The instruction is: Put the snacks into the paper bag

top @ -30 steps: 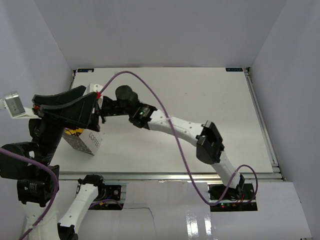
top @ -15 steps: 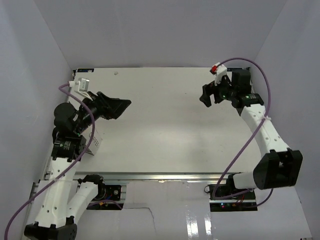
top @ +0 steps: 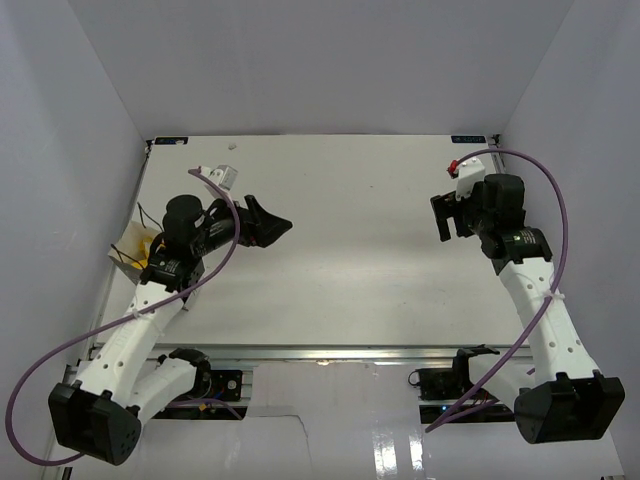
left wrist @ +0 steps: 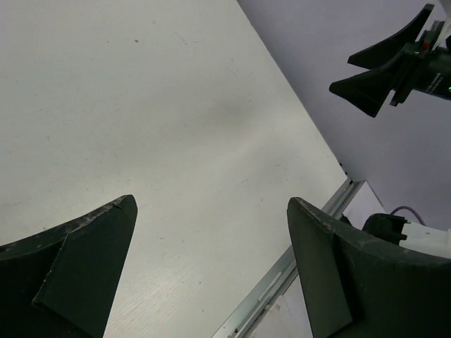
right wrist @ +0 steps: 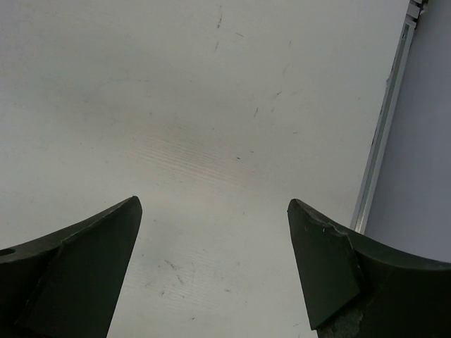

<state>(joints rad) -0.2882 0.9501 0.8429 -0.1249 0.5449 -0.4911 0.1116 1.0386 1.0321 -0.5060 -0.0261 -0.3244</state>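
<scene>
- Left gripper (top: 268, 222): over the left part of the table (top: 340, 280), pointing right toward the middle. In my left wrist view the two fingers are spread wide with only bare tabletop between them. It holds nothing.
- Right gripper (top: 441, 218): over the far right part of the table, facing left. In the right wrist view its fingers are likewise spread wide apart over bare white surface, and nothing is gripped.
- The two grippers are well apart, facing each other across the table. The right one shows in the upper right corner of the left wrist view.
- Paper bag (top: 128, 247): at the left edge of the table, just left of the left arm's wrist section and partly hidden behind it. I see its open top with dark handles and something yellow inside, and a bit of its lower side past the arm.
- Neither gripper touches the bag.
- A purple cable (top: 553, 205) loops off the right arm.
- A metal rail (right wrist: 384, 141) runs along the table's right edge in the right wrist view.
</scene>
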